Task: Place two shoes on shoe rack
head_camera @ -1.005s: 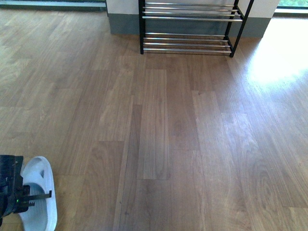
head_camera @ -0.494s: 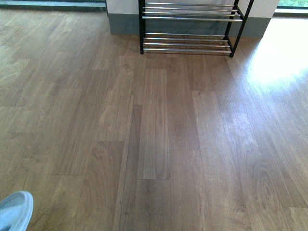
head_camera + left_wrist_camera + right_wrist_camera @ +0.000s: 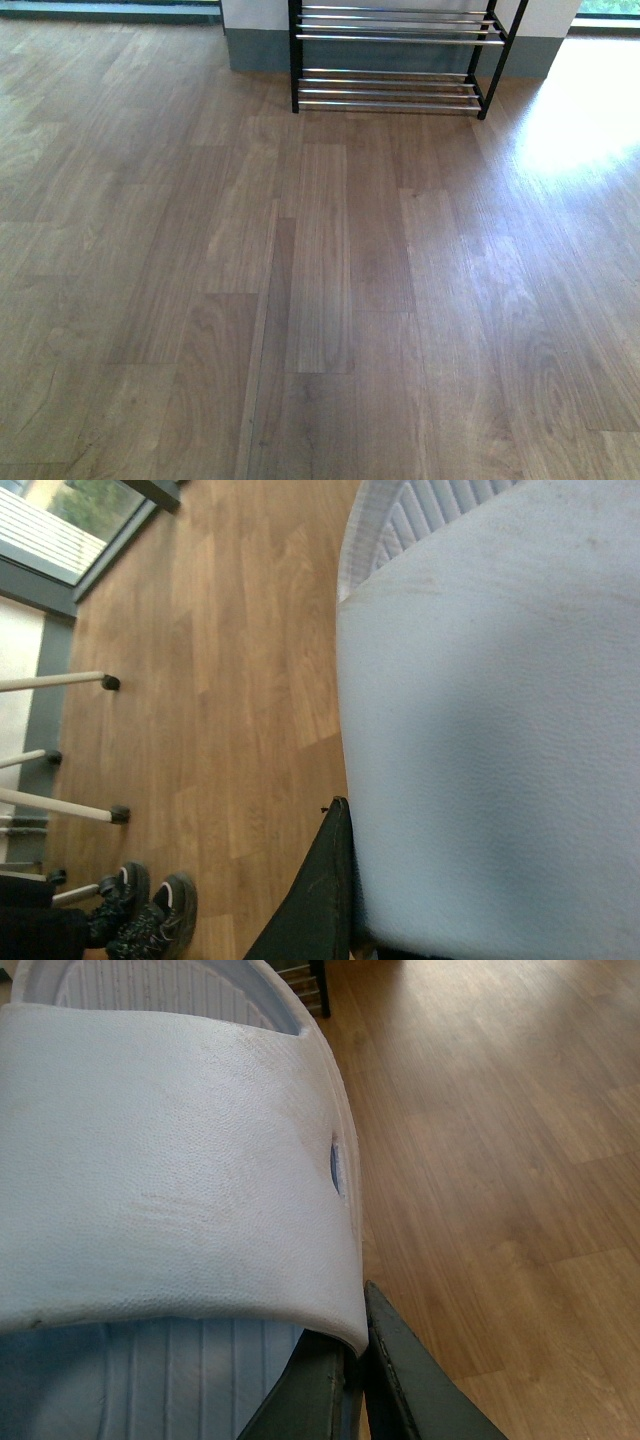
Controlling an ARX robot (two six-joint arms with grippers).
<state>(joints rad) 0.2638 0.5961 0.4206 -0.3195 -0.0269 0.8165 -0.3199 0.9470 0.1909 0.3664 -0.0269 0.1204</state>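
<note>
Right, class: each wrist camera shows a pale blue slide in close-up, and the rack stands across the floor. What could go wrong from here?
1. The left claw and right claw each seem to pinch a pale blue rubber slide only at the strap's edge; either might slip or swing.
2. The black-framed shoe rack has thin chrome bars with gaps; a slide set down crooked could tip through.

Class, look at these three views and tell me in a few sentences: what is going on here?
Each arm carries a pale blue slide. The left gripper grips the first slide by its strap, above the wooden floor; the right gripper pinches the second slide likewise. The shoe rack stands ahead by the wall, its visible bars bare. Neither slide is on it yet.
</note>
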